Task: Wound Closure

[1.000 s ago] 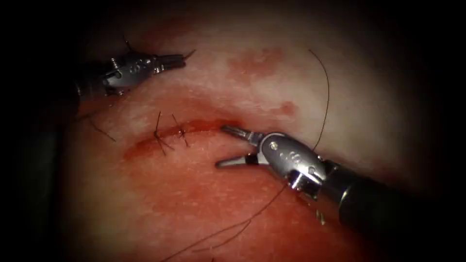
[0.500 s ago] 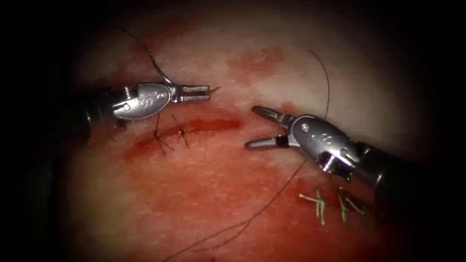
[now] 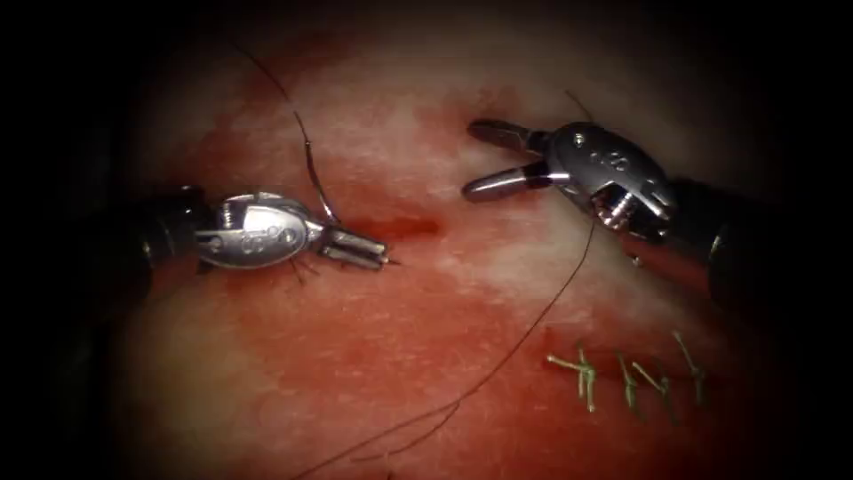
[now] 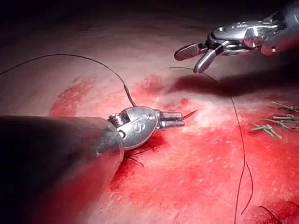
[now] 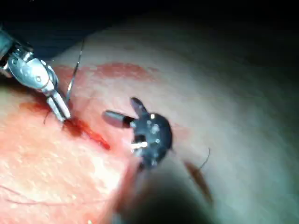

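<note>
Your left tool (image 3: 366, 252) grips the needle (image 3: 313, 178) near its point, which sticks out beyond the jaws toward your right tool (image 3: 484, 160); that tool is open, holds nothing, well apart across the cut (image 3: 404, 228).

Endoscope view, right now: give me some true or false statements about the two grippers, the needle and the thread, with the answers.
1. The left gripper is shut on the needle, near its tip. True.
2. The right gripper holds the thread. False: it is open and holds nothing.
3. The needle is buried in the tissue. False: its tip juts free beyond the left gripper, by the cut.
4. The two grippers are apart. True.
</note>
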`<state>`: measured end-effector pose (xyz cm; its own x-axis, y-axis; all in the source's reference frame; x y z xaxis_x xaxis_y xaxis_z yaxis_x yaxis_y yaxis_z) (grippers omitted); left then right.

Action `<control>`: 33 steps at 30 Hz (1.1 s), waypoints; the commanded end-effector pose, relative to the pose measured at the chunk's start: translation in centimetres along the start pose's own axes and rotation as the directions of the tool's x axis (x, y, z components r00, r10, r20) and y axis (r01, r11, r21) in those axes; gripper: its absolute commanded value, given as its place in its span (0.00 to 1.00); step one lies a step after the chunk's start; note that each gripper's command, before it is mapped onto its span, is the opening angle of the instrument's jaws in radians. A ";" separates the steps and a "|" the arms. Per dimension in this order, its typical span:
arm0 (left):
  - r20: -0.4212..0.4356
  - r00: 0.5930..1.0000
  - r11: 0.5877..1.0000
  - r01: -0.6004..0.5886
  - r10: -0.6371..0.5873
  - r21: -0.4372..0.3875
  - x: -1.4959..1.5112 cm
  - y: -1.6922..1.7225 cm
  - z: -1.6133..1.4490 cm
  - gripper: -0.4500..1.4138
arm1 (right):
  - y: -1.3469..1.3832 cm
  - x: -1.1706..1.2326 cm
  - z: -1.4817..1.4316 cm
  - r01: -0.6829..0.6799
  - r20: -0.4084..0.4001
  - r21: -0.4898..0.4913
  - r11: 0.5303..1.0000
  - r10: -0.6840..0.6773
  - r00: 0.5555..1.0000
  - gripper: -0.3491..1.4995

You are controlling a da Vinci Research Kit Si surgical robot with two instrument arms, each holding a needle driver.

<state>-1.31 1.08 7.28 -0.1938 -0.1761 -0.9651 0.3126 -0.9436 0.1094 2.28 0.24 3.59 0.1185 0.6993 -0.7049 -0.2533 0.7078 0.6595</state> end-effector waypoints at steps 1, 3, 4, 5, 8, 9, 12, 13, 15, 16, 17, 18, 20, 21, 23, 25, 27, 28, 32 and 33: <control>-0.012 1.000 1.000 -0.017 0.017 -0.005 -0.02 -0.03 0.07 0.00 | 0.05 0.04 0.21 -0.044 -0.004 0.038 0.998 0.044 0.999 0.73; -0.040 0.998 0.999 -0.044 0.043 -0.025 0.06 -0.01 0.12 0.00 | 0.06 0.02 0.31 -0.115 0.003 0.096 0.989 0.115 0.993 0.64; -0.054 0.997 0.998 -0.055 0.053 -0.039 0.10 0.00 0.14 0.00 | 0.06 0.00 0.34 -0.147 0.006 0.124 0.981 0.147 0.989 0.61; -0.061 0.996 0.997 -0.066 0.063 -0.047 0.14 0.01 0.16 0.00 | 0.07 -0.01 0.37 -0.172 0.007 0.149 0.974 0.173 0.985 0.57; -0.101 0.988 0.989 -0.126 0.118 -0.079 0.28 0.05 0.21 0.00 | 0.05 -0.06 0.52 -0.323 0.009 0.231 0.918 0.330 0.944 0.56; -0.106 0.986 0.987 -0.137 0.127 -0.090 0.30 0.06 0.21 0.00 | 0.03 -0.07 0.54 -0.325 0.002 0.241 0.914 0.335 0.942 0.59; -0.122 0.981 0.980 -0.167 0.153 -0.111 0.35 0.08 0.22 0.00 | -0.06 -0.07 0.62 -0.335 -0.002 0.297 0.894 0.352 0.936 0.67; -0.128 0.980 0.979 -0.171 0.156 -0.116 0.36 0.09 0.22 0.00 | -0.09 -0.06 0.63 -0.343 -0.002 0.313 0.886 0.362 0.932 0.68; -0.128 0.979 0.977 -0.175 0.160 -0.119 0.37 0.09 0.22 0.00 | -0.16 -0.04 0.66 -0.348 -0.001 0.349 0.870 0.372 0.928 0.68; -0.128 0.978 0.977 -0.179 0.163 -0.119 0.35 0.09 0.22 0.00 | -0.23 -0.02 0.69 -0.358 0.007 0.382 0.852 0.385 0.923 0.66; -0.129 0.978 0.977 -0.179 0.164 -0.119 0.35 0.09 0.22 0.00 | -0.27 -0.01 0.70 -0.366 0.008 0.396 0.842 0.395 0.919 0.67; -0.129 0.978 0.976 -0.180 0.164 -0.119 0.35 0.09 0.22 0.00 | -0.29 0.00 0.71 -0.369 0.009 0.405 0.836 0.400 0.916 0.68; -0.128 0.978 0.976 -0.181 0.165 -0.119 0.33 0.08 0.22 0.00 | -0.40 0.01 0.77 -0.390 0.015 0.448 0.805 0.429 0.903 0.69; -0.125 0.978 0.976 -0.181 0.166 -0.118 0.33 0.08 0.21 0.00 | -0.43 0.02 0.78 -0.391 0.019 0.465 0.794 0.432 0.901 0.69; -0.123 0.978 0.977 -0.181 0.166 -0.117 0.32 0.08 0.21 0.00 | -0.47 0.02 0.81 -0.398 0.023 0.475 0.785 0.441 0.897 0.69; -0.123 0.978 0.977 -0.181 0.166 -0.117 0.32 0.08 0.21 0.00 | -0.49 0.02 0.83 -0.402 0.025 0.477 0.781 0.445 0.895 0.69; -0.123 0.977 0.976 -0.186 0.172 -0.116 0.33 0.08 0.22 0.00 | -0.51 0.00 0.87 -0.404 0.028 0.482 0.778 0.447 0.894 0.69; -0.123 0.977 0.976 -0.186 0.172 -0.116 0.33 0.08 0.22 0.00 | -0.52 -0.02 0.90 -0.407 0.030 0.482 0.776 0.450 0.893 0.69; -0.121 0.977 0.975 -0.192 0.178 -0.114 0.36 0.08 0.23 0.00 | -0.55 -0.08 1.00 -0.411 0.027 0.479 0.776 0.456 0.890 0.68; -0.121 0.977 0.975 -0.191 0.177 -0.114 0.37 0.08 0.23 0.00 | -0.55 -0.09 1.02 -0.410 0.026 0.478 0.776 0.455 0.890 0.68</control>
<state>-1.52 0.86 6.93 -0.0220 -0.3056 -0.9519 0.4480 -0.8542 0.2639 3.30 -0.16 3.53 0.0139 0.9487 -0.3159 0.2107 0.3061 0.9284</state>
